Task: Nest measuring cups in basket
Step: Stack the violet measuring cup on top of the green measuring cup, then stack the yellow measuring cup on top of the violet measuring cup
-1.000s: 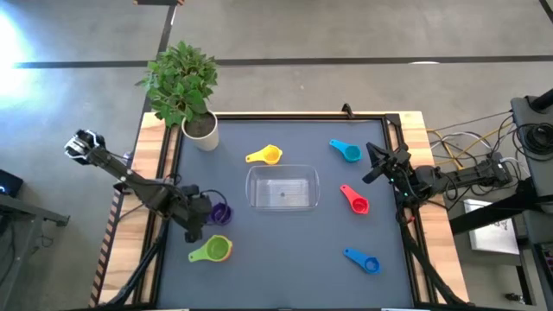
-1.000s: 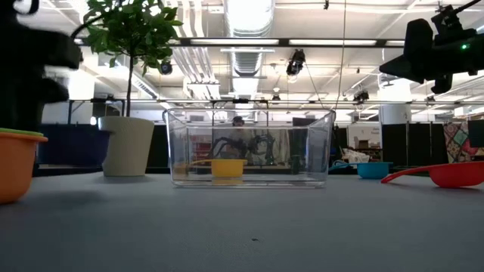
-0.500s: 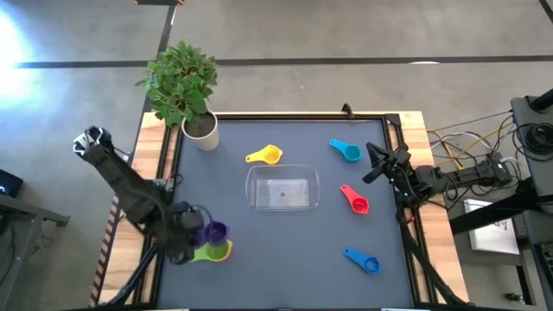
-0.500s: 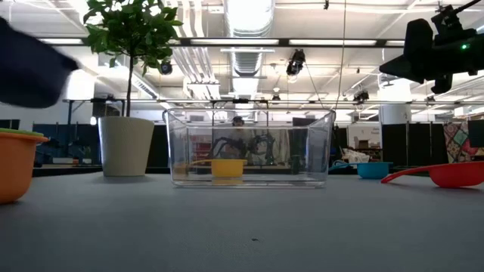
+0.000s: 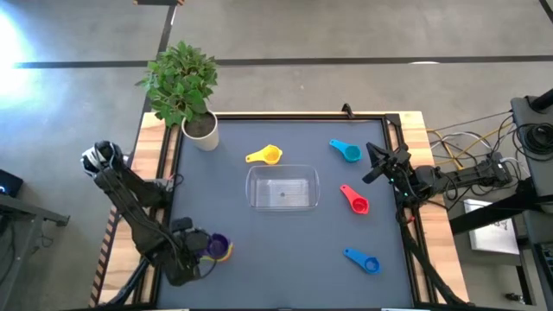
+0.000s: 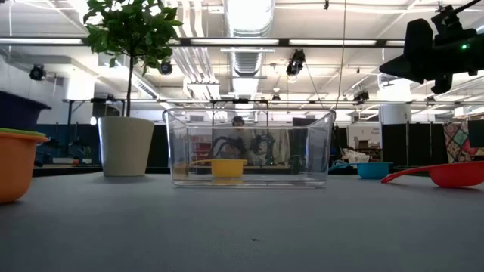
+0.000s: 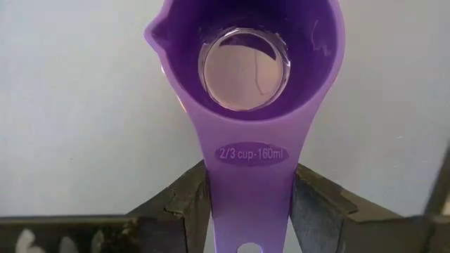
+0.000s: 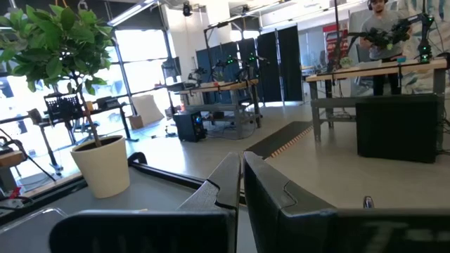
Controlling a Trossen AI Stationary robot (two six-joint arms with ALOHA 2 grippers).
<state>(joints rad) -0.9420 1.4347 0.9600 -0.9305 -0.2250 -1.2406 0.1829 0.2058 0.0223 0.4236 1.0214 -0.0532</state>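
Now the left gripper [image 5: 200, 256], lower left of the high view, is clenched on the handle of the purple plastic measuring cup [image 7: 246, 84], held over the nested green and orange cups [image 6: 15, 162]. One second ago it sat higher up the frame, beside them. The right gripper [image 5: 373, 164] hovers at right, fingers pressed together. The clear rectangular plastic basket [image 5: 283, 188] sits centre, holding nothing. Yellow [image 5: 265, 155], light blue [image 5: 346, 150], red [image 5: 355, 199] and dark blue [image 5: 363, 259] cups lie around it on the dark grey mat [image 5: 285, 250]. A white potted plant [image 5: 186, 91] stands upper left.
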